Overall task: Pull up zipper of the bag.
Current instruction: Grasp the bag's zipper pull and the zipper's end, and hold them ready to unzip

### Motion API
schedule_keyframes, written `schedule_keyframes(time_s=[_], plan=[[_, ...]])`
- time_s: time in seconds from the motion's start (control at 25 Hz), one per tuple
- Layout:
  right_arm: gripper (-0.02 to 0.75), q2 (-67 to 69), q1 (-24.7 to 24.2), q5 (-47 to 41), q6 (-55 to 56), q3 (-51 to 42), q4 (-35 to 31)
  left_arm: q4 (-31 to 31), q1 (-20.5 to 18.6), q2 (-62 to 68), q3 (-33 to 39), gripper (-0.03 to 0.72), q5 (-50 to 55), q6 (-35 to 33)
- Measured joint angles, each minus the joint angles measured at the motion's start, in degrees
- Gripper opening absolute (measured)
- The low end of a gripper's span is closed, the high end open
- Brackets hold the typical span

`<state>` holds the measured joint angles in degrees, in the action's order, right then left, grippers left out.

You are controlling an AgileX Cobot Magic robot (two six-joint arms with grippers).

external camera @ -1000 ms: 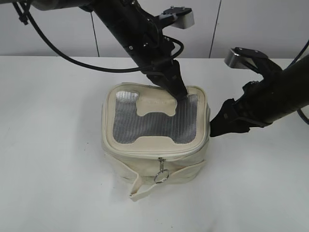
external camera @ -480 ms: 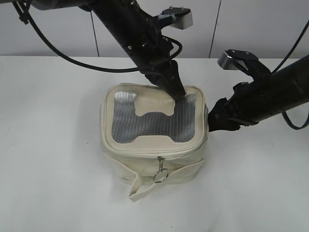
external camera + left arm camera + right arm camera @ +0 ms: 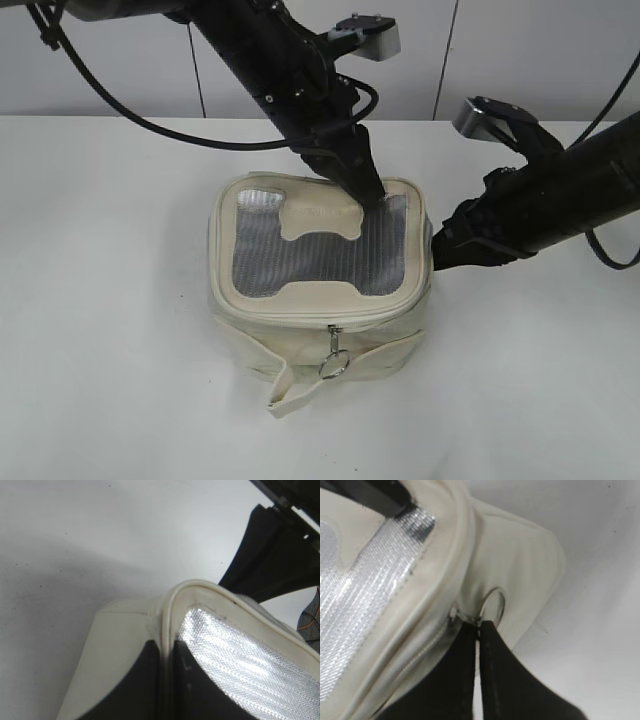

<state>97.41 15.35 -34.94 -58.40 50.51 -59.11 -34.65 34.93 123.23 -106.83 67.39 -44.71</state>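
The cream bag [image 3: 250,345] stands in the middle of the white table, with its grey mesh top up. My left gripper [image 3: 372,196] is shut on the bag's top rim at the back right corner; the left wrist view shows its jaws [image 3: 167,652] pinching the cream rim [image 3: 170,605]. My right gripper [image 3: 437,255] is at the bag's right side. The right wrist view shows it [image 3: 477,625] shut on a silver pull of the zipper [image 3: 422,647], beside a round ring [image 3: 492,605]. Another pull with a ring [image 3: 333,358] hangs at the bag's front.
The loose cream strap [image 3: 285,392] lies on the table at the bag's front. The white table [image 3: 110,300] extends to both sides, with a grey wall behind it. Both arms lean in over the back and right of the bag.
The right arm has shifted slightly left toward the bag's right side. The left gripper keeps its hold on the rim. The bag has barely moved.
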Motion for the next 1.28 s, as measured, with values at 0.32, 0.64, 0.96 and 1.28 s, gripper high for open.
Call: schedule_keyframes(time_s=[0.32, 0.64, 0.96, 1.28], plan=[[0.008, -5.52, 0.0, -2.17, 15.32, 0.0, 14.44, -0.05, 0.0, 0.0, 0.0, 0.038, 0.05, 0.0], [0.008, -6.5, 0.0, -7.58, 16.54, 0.06, 16.72, -0.19, 0.05, 0.0, 0.0, 0.038, 0.28, 0.0], [0.008, -6.5, 0.0, -10.82, 16.54, 0.06, 16.77, -0.14, 0.05, 0.0, 0.0, 0.038, 0.28, 0.0], [0.008, -7.98, 3.42, -11.99, 16.6, 0.06, 16.94, -0.08, 0.05, 0.0, 0.0, 0.038, 0.28, 0.0]])
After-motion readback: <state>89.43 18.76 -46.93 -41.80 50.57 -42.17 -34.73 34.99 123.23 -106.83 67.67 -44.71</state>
